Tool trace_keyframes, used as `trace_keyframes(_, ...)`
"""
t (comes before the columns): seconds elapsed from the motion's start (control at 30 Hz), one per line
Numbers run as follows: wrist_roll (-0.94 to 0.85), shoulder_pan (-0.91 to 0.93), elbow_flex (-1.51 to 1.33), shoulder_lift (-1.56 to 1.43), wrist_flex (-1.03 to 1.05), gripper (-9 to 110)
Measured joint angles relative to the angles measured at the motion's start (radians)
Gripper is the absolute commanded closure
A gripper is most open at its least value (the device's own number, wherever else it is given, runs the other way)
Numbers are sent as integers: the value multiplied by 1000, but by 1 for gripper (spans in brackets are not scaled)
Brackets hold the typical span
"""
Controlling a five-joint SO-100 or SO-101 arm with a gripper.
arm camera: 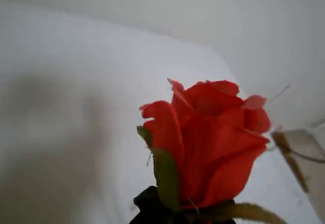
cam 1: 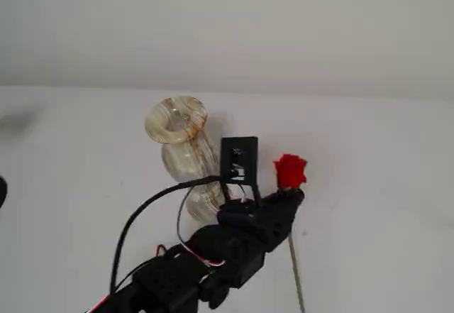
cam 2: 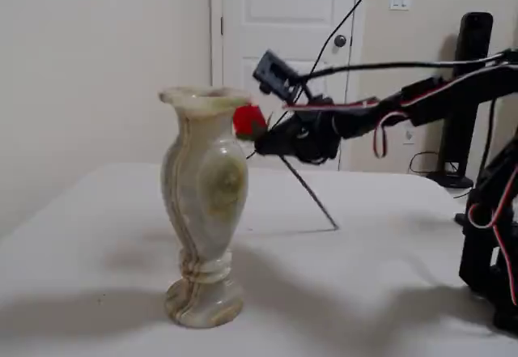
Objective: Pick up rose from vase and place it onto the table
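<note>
Claw (cam 1: 292, 198) is pinched on the rose (cam 1: 290, 170) stem, right under the bud. In both fixed views we see the black fingers pressed together around the stem just below the green sepals. The wrist view shows the bud (arm camera: 210, 142) large in the lower right of the frame, with dark finger tips at the bottom edge.

Rose is already out of the vase (cam 2: 203, 203). In a fixed view the bud (cam 2: 249, 120) sits beside the vase rim, behind it from that camera, and the stem slants down and away to the right. Its lower tip looks to be at or just above the table (cam 2: 364, 292); we can't tell if it touches. From the other fixed view the stem hangs straight down past the gripper and the vase (cam 1: 183, 153) stands to the left, clear of the flower.

So we judge extraction done and we're in the carry/place step. Next move as we see it: shift further from the vase so nothing clips it, drop the wrist until the stem lies flat on the white surface, then spread the fingers and back off.

Risk: the vase looks tall and narrow-footed, so a bump from the arm or cable (cam 1: 152, 206) could tip it.
</note>
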State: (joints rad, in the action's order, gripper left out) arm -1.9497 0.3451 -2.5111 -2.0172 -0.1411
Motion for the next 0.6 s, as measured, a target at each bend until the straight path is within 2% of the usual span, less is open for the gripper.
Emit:
trace_keyframes(0.4, 31, -9, 2, 526, -472, 101)
trace_keyframes(0.6, 48, -20, 51, 726, -609, 100)
